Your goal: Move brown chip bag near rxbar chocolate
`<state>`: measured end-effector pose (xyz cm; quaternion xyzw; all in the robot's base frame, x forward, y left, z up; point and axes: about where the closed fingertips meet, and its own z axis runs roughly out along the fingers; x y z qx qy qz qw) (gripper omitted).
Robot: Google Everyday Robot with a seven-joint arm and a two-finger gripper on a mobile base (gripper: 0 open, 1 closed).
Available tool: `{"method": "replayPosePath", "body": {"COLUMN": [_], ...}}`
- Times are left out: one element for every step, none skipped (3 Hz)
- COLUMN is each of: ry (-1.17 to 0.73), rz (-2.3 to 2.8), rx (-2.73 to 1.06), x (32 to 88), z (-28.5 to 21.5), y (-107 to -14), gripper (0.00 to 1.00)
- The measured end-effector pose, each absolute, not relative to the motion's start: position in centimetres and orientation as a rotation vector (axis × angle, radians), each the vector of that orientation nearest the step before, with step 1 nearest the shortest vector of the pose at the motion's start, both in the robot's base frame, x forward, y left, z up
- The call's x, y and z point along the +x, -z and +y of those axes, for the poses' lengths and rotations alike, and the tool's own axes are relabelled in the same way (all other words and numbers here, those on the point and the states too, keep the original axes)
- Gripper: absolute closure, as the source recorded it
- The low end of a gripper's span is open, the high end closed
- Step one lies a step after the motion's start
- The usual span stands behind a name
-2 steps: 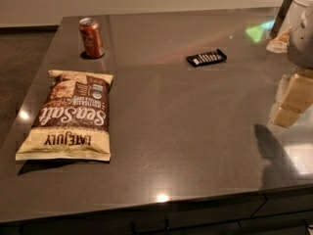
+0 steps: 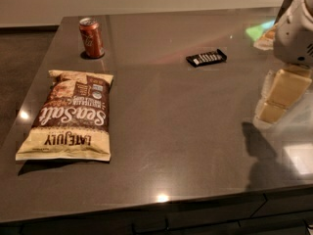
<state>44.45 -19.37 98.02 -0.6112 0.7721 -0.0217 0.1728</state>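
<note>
The brown chip bag (image 2: 71, 114) lies flat on the left side of the dark table (image 2: 176, 136), its "Sea Salt" script upside down to me. The rxbar chocolate (image 2: 206, 58), a small black bar with white lettering, lies at the back, right of centre. My gripper (image 2: 271, 109) hangs at the far right edge of the view on the white arm (image 2: 293, 33), well above the table surface. It holds nothing that I can see. It is far right of the bag and in front of and right of the bar.
A red-brown soda can (image 2: 91, 37) stands upright at the back left, behind the bag. A pale object (image 2: 266, 37) lies at the back right, partly hidden by the arm. The table's front edge runs along the bottom, its left edge beside the bag.
The gripper has shifted slightly to the left. The bag, bar and can have not moved.
</note>
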Motion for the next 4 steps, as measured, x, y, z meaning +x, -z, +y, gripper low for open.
{"method": "replayPosePath", "body": {"ry": [-0.003, -0.073, -0.122, -0.117], "rz": [2.12, 2.088, 2.083, 2.079], "rx": [-1.753, -1.769, -1.744, -1.694], "x": [44.9, 44.8, 44.5, 44.2], "z": [-14.7, -9.4, -4.2, 0.4], "y": [-98.2, -97.7, -96.8, -95.8], "gripper": [0.0, 0.0, 0.0, 0.0]}}
